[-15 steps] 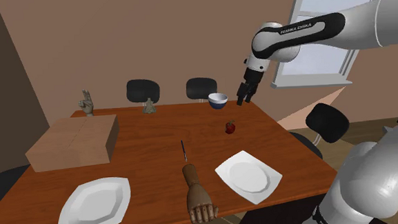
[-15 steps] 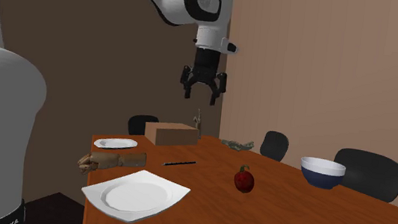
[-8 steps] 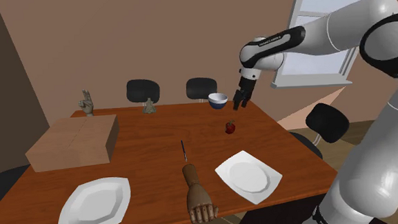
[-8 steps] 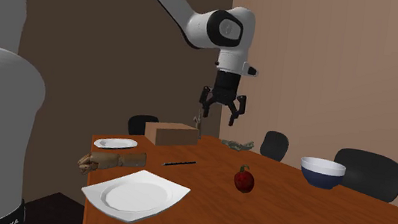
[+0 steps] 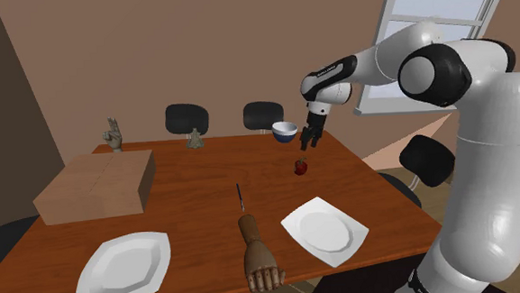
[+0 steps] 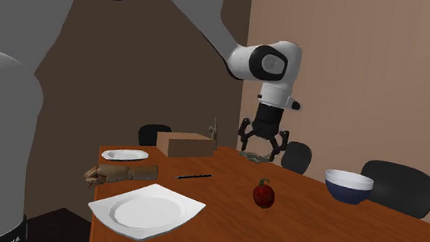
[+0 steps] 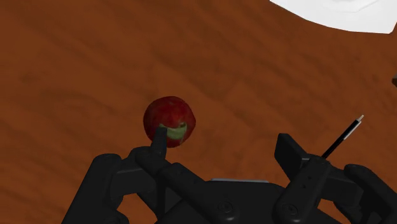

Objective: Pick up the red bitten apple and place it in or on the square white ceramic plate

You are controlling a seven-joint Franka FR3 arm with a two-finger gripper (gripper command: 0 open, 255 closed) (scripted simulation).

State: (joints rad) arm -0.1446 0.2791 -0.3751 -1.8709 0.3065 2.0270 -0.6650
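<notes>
Jaws spread wide, nothing between them, and the gripper (image 5: 308, 141) hangs in the air over the far side of the wooden table (image 5: 187, 171). Below it sits the red bitten apple (image 5: 301, 166), resting on the tabletop, clear daylight between fruit and fingers.

Over to the second exterior view: gripper (image 6: 262, 151) up high, pointing down, and the apple (image 6: 263, 194) lower and nearer the camera, stem up, alone on the wood. No contact at all.

From the wrist, the apple (image 7: 168, 121) shows its pale green bite toward the camera. It is not centred in the gripper (image 7: 222, 143). It lies off to one side, with one of the fingers (image 7: 157, 141) overlapping its lower edge in the picture, while the other finger stands well apart, close to a thin black pen (image 7: 343, 137).

The square white plate (image 5: 325, 229) lies near the table's front edge, on the shoulder view's right, apart from the apple and bare. It sits large in the second exterior view (image 6: 146, 210), and a corner of it (image 7: 343, 16) peeks in beyond the apple at the wrist. A blue and white bowl (image 5: 285, 130) stands just behind the gripper.
</notes>
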